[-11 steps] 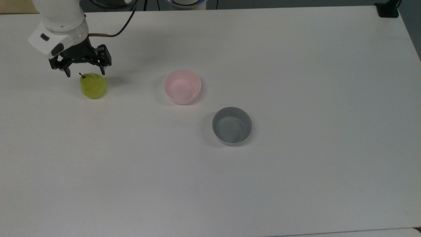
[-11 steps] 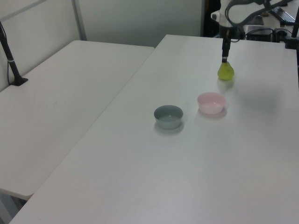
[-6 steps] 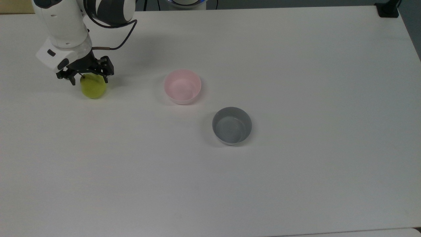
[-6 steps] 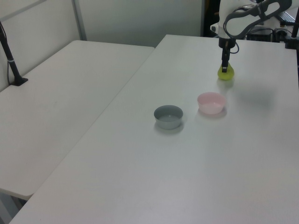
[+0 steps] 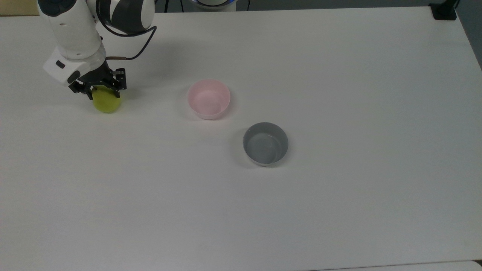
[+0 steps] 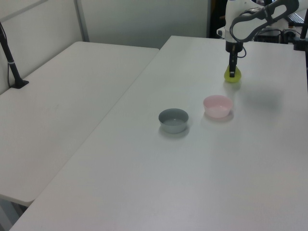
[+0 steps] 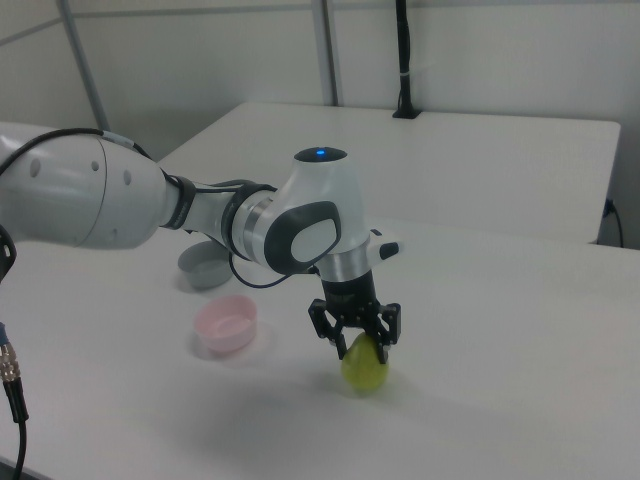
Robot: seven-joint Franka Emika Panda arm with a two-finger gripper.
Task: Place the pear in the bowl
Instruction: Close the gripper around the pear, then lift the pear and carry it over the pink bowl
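The yellow-green pear [image 5: 107, 104] rests on the white table at the top view's left; its stem is hidden under the gripper. My gripper [image 5: 103, 91] points down over the pear's upper half and is shut on it, one finger on each side. The right view shows the black fingers [image 7: 338, 344] pressed against the pear [image 7: 365, 372], with the gripper [image 7: 361, 348] low over the table. The pale pink bowl [image 5: 209, 99] stands apart from the pear, toward the top view's right. In the left view the pear [image 6: 233, 77] lies beyond the pink bowl [image 6: 217, 106].
A grey bowl [image 5: 265, 143] of similar size stands to the right of and below the pink bowl in the top view. A second white table [image 6: 57, 110] adjoins on the left view's left, with a black post [image 6: 12, 62]. A black clamp [image 5: 444, 11] sits at the far right corner.
The gripper came down from above the pear until its fingers straddled the upper half, then drew in against it. The pear and both bowls stayed in place.
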